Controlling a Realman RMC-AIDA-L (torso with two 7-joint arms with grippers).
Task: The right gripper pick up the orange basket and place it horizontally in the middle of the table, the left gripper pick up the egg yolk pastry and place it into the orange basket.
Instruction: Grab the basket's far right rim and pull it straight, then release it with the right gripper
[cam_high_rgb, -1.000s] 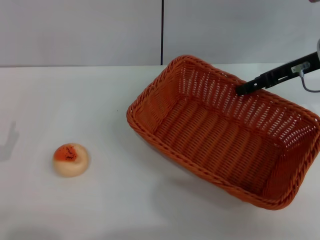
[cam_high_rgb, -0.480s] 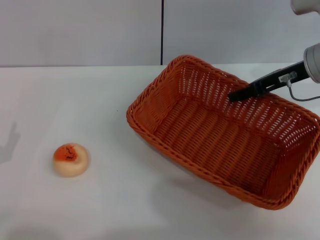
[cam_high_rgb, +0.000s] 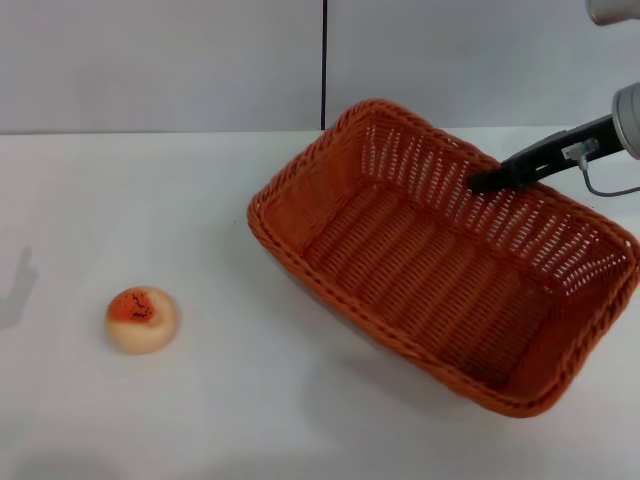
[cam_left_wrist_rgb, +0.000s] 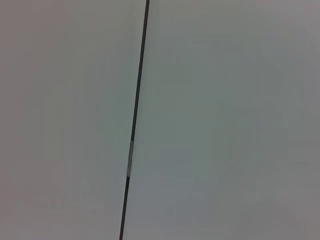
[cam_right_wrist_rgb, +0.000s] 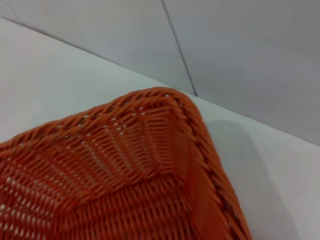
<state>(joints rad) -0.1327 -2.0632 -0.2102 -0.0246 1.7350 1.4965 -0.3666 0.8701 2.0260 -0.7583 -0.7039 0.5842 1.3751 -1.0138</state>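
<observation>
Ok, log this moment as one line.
right tool: at far rim of orange basket, basket tilted | egg yolk pastry: on table, untouched | left tool: not in view

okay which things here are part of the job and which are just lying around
Part of the job: orange basket, egg yolk pastry, right pincer at the basket's far rim, table.
Lying around: nothing; only the grey wall behind.

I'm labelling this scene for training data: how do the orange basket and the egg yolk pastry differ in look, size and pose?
The orange basket is a large woven rectangle with an open hollow; the egg yolk pastry is a small smooth round bun. The basket sits skewed on the table, with the right gripper at its far rim; the pastry lies alone, untouched. Both carry orange and rest on the table.
</observation>
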